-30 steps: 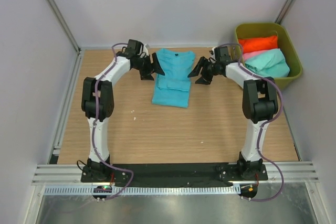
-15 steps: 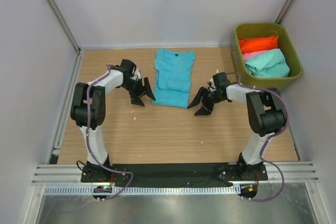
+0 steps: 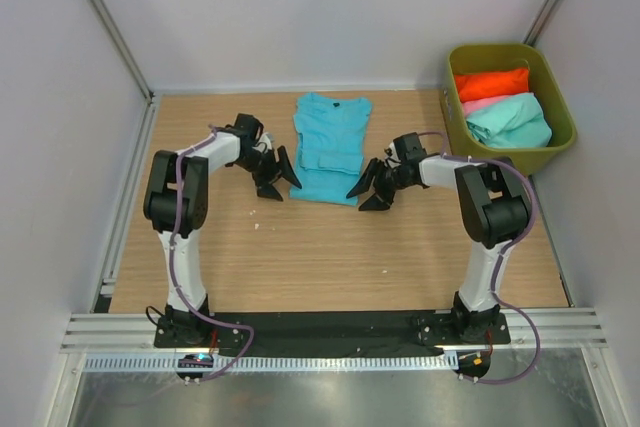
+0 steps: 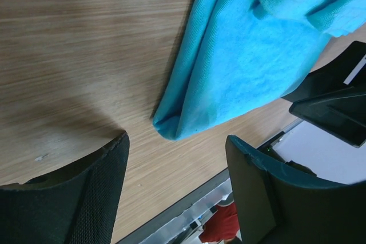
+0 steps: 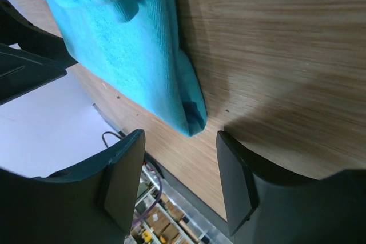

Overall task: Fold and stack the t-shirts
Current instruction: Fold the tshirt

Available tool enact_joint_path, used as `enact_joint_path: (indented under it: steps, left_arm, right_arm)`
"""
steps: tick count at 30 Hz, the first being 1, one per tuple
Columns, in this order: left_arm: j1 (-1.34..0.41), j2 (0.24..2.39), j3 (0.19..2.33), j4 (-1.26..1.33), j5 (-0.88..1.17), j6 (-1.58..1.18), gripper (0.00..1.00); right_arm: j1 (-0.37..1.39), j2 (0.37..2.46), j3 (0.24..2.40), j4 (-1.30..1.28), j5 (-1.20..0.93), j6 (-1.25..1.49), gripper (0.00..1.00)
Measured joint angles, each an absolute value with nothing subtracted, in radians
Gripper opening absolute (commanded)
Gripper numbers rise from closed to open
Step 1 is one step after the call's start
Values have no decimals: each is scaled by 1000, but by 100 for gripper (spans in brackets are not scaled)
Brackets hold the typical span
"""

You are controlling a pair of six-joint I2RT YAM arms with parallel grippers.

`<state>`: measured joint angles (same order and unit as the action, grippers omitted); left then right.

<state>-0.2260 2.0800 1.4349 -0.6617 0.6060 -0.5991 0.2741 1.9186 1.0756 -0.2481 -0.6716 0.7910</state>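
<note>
I am bringing both arms down from the shirt's shoulders to its near hem. My left gripper [image 3: 278, 176] and right gripper [image 3: 367, 191] are hanging open and empty, each facing a near corner of the turquoise-blue t-shirt [image 3: 330, 142], lying partly folded on the table [image 3: 350, 247]. The orange-red t-shirt [image 3: 490, 83], pink t-shirt [image 3: 478, 104] and mint-green t-shirt [image 3: 512, 120] are sitting in the bin [image 3: 497, 48].
</note>
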Motion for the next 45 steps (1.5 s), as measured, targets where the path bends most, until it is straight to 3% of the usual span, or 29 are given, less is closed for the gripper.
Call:
enact_joint_path:
  steps: [11, 23, 30, 32, 34, 36, 45]
  left_arm:
    - [-227, 2112, 1453, -638, 642, -626, 59]
    - [-242, 2127, 1452, -608, 645, -630, 40]
    - [-266, 2132, 1445, -573, 649, -640, 31]
    - [-279, 2132, 1438, -557, 653, -647, 26]
    - [-294, 2130, 1424, -540, 654, -655, 12]
    - [-309, 2123, 1404, -521, 657, -658, 0]
    - [-374, 1980, 1338, -511, 648, -667, 0]
  right_arm:
    - [300, 1937, 1076, -223, -683, 816, 54]
    - [298, 1964, 1090, -213, -661, 809, 28]
    - [275, 1963, 1090, -215, -637, 779, 21]
    - [266, 1957, 1090, -219, -627, 767, 18]
    - [255, 1943, 1088, -221, -617, 754, 4]
    - [244, 1917, 1075, -223, -609, 741, 2]
    - [220, 1753, 1032, -270, -589, 694, 2]
